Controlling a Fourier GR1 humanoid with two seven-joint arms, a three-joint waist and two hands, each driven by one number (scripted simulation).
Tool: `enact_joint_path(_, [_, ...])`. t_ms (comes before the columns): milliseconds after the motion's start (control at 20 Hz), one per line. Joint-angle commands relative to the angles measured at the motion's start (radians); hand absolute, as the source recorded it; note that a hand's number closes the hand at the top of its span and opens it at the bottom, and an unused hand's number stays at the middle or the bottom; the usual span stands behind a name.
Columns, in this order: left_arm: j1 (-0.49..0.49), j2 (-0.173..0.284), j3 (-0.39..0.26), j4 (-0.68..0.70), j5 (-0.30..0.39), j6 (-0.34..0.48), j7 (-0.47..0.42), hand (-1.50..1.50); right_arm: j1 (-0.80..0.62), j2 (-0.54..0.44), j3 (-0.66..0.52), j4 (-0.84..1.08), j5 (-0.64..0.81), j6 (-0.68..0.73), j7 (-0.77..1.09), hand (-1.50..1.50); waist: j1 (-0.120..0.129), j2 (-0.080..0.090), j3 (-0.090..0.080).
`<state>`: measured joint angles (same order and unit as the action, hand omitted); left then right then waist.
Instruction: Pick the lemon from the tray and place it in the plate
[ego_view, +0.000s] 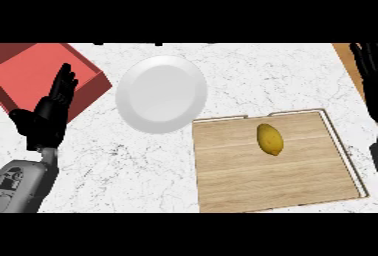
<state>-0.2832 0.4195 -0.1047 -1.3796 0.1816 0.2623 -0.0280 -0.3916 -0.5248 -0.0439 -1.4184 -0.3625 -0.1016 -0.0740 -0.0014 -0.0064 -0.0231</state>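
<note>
Left hand (46, 117): we see it open, fingers up — resting.
Lemon (269, 139): on tray (244, 185), well right of it.
Plate (161, 93): between them.

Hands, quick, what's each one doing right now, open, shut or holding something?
Left hand: open, fingers up, holding nothing, resting at the view's left.
Right hand: only a dark sliver at the right edge; cannot be told.

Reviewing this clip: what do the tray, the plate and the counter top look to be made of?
Tray: looks like light wood with a matte finish, with grain lines running across it and a thin raised rim. Plate: plain white, smooth with soft shading, probably ceramic, though plastic can't be ruled out. Counter top: white with fine dark veins, like marble or a marble-look laminate.
</note>
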Motion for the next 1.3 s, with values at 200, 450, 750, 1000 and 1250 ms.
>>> enact_joint_path(200, [-0.100, 0.009, -0.051, -0.081, -0.001, -0.088, -0.001, 0.00, -0.118, 0.139, 0.446, -0.006, 0.271, 0.087, 0.025, 1.50, 0.106, 0.019, 0.020])
enact_joint_path(450, [-0.064, 0.014, -0.057, -0.071, 0.024, -0.128, 0.001, 0.00, -0.082, -0.037, 0.617, 0.078, 0.722, -0.063, 0.175, 1.50, 0.074, 0.007, 0.011])
enact_joint_path(750, [-0.030, 0.021, -0.032, -0.110, 0.033, -0.131, 0.012, 0.00, 0.096, 0.382, 0.662, 0.231, 0.802, -0.508, -0.003, -1.50, 0.024, 0.010, 0.025])
enact_joint_path(1000, [-0.003, 0.030, 0.020, -0.183, 0.040, -0.144, 0.095, 0.00, 0.058, 0.370, 0.621, 0.161, 0.868, -0.497, -0.010, -1.50, 0.003, 0.005, 0.023])
enact_joint_path(1250, [0.011, 0.026, 0.013, -0.184, 0.013, -0.144, 0.074, 0.00, -0.051, 0.282, 0.648, 0.020, 1.079, -0.363, 0.344, -1.50, -0.009, -0.001, 0.021])
